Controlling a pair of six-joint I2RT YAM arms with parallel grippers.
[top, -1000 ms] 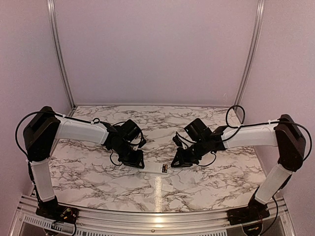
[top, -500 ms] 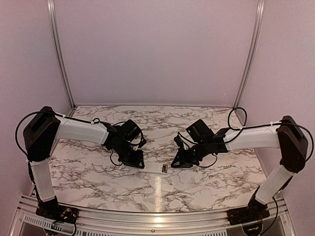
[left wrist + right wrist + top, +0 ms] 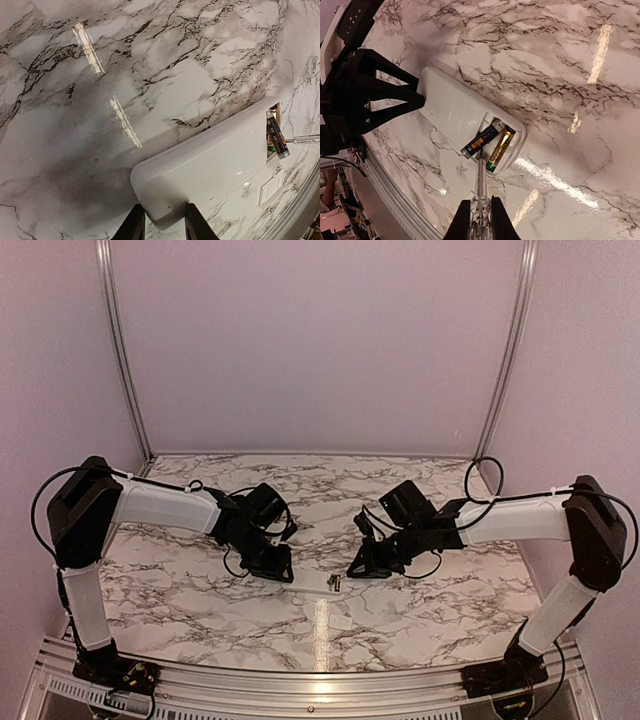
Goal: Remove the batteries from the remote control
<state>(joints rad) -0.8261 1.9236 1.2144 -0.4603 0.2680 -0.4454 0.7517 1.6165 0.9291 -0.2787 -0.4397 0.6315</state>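
Note:
The white remote control (image 3: pixel 210 165) lies flat on the marble table, recess side up. My left gripper (image 3: pixel 162 227) is shut on its near end. Two batteries sit at the open recess: a black one (image 3: pixel 482 140) tilted up and out over the rim, and a gold one (image 3: pixel 501 147) lying in the recess. My right gripper (image 3: pixel 481 222) is shut on a slim clear-handled tool (image 3: pixel 481 187) whose tip sits under the black battery. In the top view the remote control (image 3: pixel 308 585) lies between the left gripper (image 3: pixel 283 575) and the right gripper (image 3: pixel 357 573).
A small white cover piece (image 3: pixel 272 187) lies on the table beside the remote, toward the near metal table edge (image 3: pixel 320 680). The left gripper's black frame (image 3: pixel 375 95) stands close to the remote's far end in the right wrist view.
The right gripper has shifted slightly with the tool. The dark recess now shows a battery raised at one end. The left arm has not moved.

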